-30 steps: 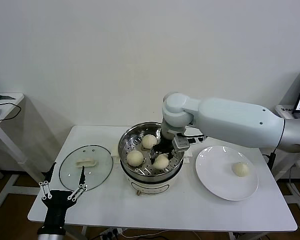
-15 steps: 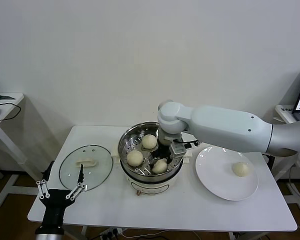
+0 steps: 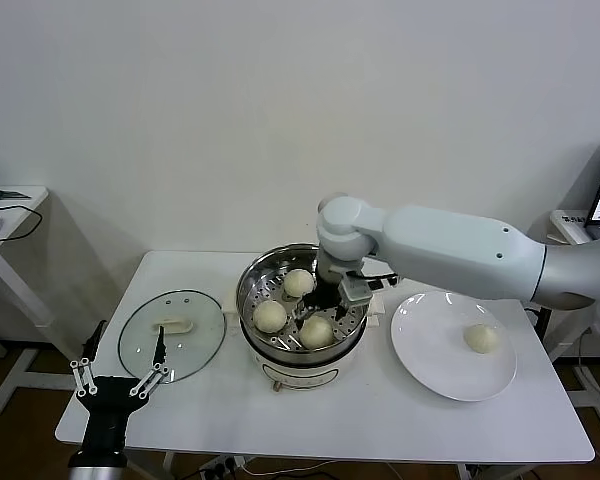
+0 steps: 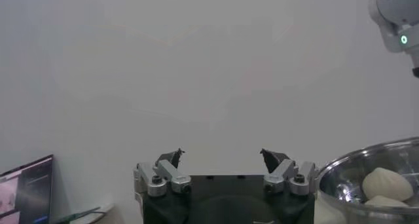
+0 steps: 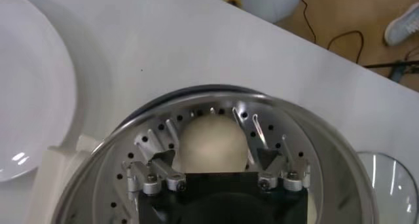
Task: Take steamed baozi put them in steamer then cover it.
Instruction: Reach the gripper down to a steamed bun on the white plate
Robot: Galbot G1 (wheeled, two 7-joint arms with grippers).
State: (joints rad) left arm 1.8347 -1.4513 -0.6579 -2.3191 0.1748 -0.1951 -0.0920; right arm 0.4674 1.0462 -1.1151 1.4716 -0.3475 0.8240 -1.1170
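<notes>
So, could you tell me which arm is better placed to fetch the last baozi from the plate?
The right. Its open gripper hangs inside the steamer, beside the plate holding the last baozi. The left gripper waits off the table's front-left edge, nearer the cover.

No text, label, brand or number is readable on anything here.

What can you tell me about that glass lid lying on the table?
The cover is a round lid of clear glass with a thin metal rim and a cream-white oblong handle at its centre. It lies flat, handle up, on the white table, to the left of the steamer and apart from it. Nothing grips it; the open left gripper hovers at its near edge.
</notes>
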